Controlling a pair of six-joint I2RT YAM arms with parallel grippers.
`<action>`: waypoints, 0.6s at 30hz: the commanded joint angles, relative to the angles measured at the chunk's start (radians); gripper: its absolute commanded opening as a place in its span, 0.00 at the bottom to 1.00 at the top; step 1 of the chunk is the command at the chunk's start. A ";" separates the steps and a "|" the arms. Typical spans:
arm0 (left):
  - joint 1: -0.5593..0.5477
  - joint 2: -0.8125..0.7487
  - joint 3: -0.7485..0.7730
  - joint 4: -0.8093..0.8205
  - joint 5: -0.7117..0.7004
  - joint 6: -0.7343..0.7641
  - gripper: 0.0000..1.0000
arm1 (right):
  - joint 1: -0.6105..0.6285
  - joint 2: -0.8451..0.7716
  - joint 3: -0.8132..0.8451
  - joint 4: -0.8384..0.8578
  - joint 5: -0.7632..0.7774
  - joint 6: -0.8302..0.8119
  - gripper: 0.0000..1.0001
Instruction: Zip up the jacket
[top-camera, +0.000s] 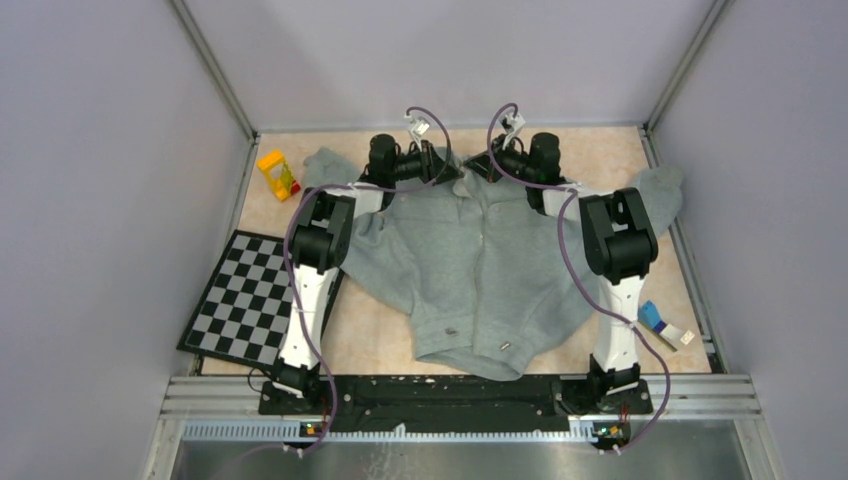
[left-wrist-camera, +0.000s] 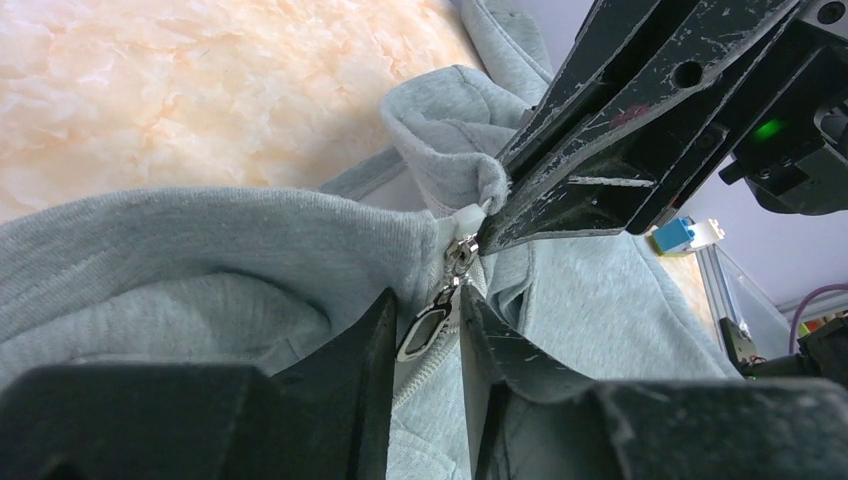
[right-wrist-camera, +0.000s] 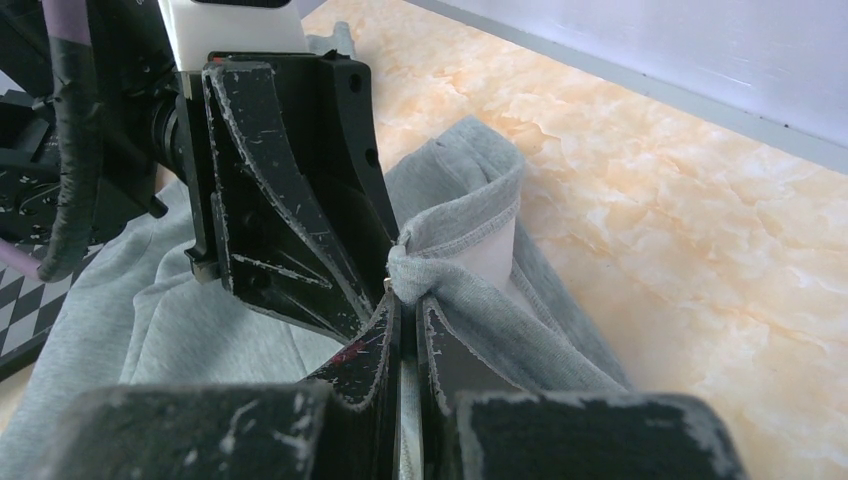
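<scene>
The heather-grey jacket (top-camera: 480, 270) lies spread on the table, collar at the far end and hem near the arm bases. Both grippers meet at the collar. In the left wrist view the zipper slider sits high at the collar, and its metal pull (left-wrist-camera: 425, 330) hangs back along the closed teeth. My left gripper (left-wrist-camera: 427, 292) has its jaws a little apart on either side of the pull, not squeezing it. My right gripper (right-wrist-camera: 408, 300) is shut on the grey collar edge (right-wrist-camera: 450, 270) at the zipper's top. Its tips also show in the left wrist view (left-wrist-camera: 487, 235).
A black-and-white checkerboard (top-camera: 250, 295) lies at the left by the left arm. A yellow toy block (top-camera: 277, 173) stands at the far left. A blue and white object (top-camera: 660, 320) lies at the right edge. Grey walls enclose the table.
</scene>
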 joint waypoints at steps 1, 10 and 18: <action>-0.001 -0.039 -0.014 0.037 0.024 0.009 0.34 | -0.008 -0.013 -0.004 0.074 -0.019 -0.004 0.00; 0.006 -0.053 -0.034 0.051 0.022 0.005 0.25 | -0.007 -0.013 -0.004 0.074 -0.020 -0.004 0.00; 0.012 -0.062 -0.055 0.095 0.023 -0.021 0.42 | -0.008 -0.013 -0.003 0.070 -0.020 -0.004 0.00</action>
